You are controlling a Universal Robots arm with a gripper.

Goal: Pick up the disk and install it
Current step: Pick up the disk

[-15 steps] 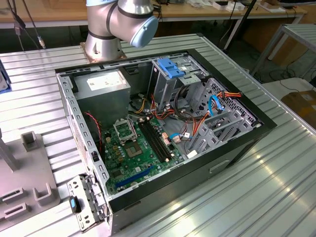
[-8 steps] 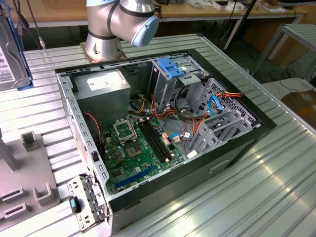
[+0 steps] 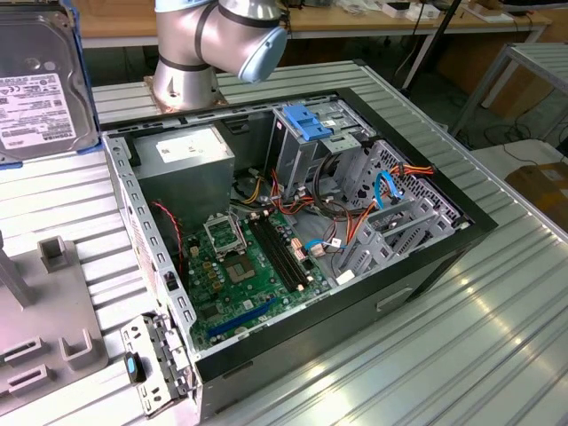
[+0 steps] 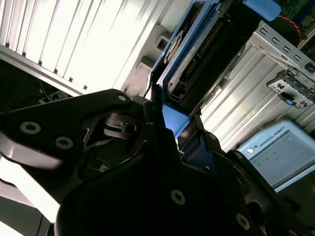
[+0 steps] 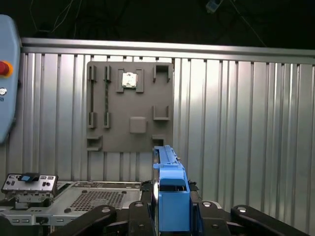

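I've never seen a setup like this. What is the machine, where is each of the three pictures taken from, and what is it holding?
This is a single robot arm standing on a ribbed metal table. The exterior view comes from a camera off the arm. It looks onto an open computer case lying on that table, with its green motherboard exposed and a grey holder plate at the exterior view's left. The two wrist views come from cameras riding on the arm. In both, the black gripper is shut on the disk, a grey hard drive in a blue carrier, held up clear of the plate. It is not yet in the case.
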